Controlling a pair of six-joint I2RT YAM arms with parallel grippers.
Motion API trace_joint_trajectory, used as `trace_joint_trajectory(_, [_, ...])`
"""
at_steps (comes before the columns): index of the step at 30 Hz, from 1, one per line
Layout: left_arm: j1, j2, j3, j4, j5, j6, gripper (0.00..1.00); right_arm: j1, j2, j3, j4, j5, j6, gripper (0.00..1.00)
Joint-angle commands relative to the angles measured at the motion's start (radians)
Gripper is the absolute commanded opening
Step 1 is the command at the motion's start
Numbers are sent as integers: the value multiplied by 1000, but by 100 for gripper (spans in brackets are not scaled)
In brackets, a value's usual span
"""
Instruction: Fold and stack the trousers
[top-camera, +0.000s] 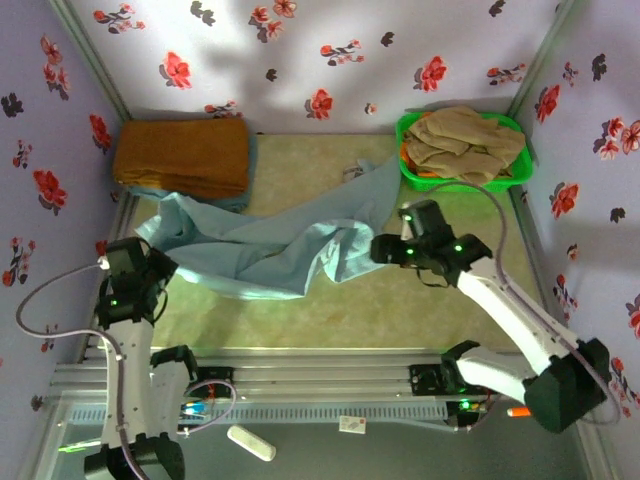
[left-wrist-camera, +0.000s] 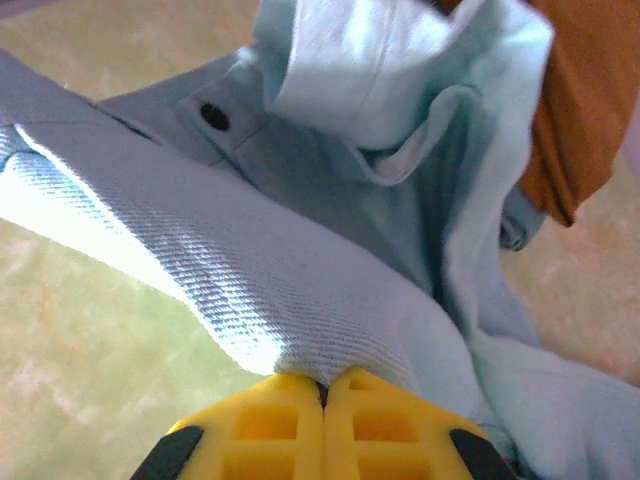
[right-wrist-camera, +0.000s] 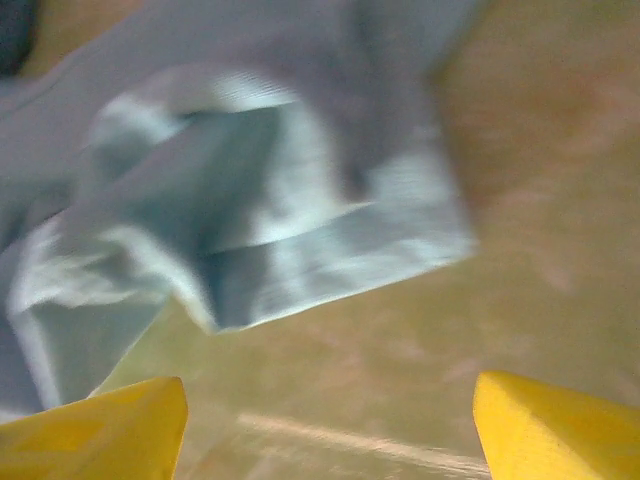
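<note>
The pale aqua-blue trousers (top-camera: 290, 245) lie crumpled across the middle of the table, one leg running up toward the back right. My left gripper (top-camera: 160, 270) sits at their left end, shut on a fold of the trousers (left-wrist-camera: 300, 300) near the waistband button; its yellow fingertips (left-wrist-camera: 270, 415) are pressed together on the cloth. My right gripper (top-camera: 380, 248) hovers at the trousers' right edge, open, its yellow fingers (right-wrist-camera: 110, 425) wide apart over bare table. A loose hem of the trousers (right-wrist-camera: 300, 260) lies just beyond them.
A folded mustard-brown cloth (top-camera: 183, 157) lies at the back left corner, touching the trousers' edge. A green basket (top-camera: 520, 170) with a beige-tan garment (top-camera: 465, 140) stands at the back right. Flowered walls close in three sides.
</note>
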Motion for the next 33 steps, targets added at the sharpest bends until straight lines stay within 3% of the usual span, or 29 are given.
trace_joint_trajectory(1, [11, -50, -34, -23, -1, -8, 0, -82, 26, -84, 84, 56, 91, 75])
trace_joint_trajectory(4, [12, -65, -44, -25, 4, -13, 0, -105, 167, -71, 139, 58, 72, 70])
trace_joint_trajectory(9, [12, -59, -49, -20, 27, -20, 0, -111, 449, 19, 211, -9, 60, 50])
trace_joint_trajectory(13, [12, -60, -59, -14, 38, -19, 0, -109, 544, 45, 286, -66, 67, 52])
trace_joint_trajectory(19, [12, -59, -64, -7, 52, -13, 0, -109, 535, 22, 336, -93, 87, 51])
trace_joint_trajectory(20, [12, -59, -63, -4, 53, -12, 0, -109, 548, 31, 334, -93, 88, 48])
trace_joint_trajectory(23, [12, -59, -60, 0, 53, -13, 0, -111, 595, 62, 311, -66, 88, 15])
trace_joint_trajectory(25, [12, -59, -54, -2, 54, -10, 0, -111, 582, 61, 278, -20, 91, 0])
trace_joint_trajectory(29, [12, -69, -54, -6, 66, -20, 0, -124, 403, 14, 193, 142, 116, 0])
trace_joint_trajectory(33, [12, -90, -74, 18, 82, -43, 0, -229, 138, -5, 35, 273, 156, 0])
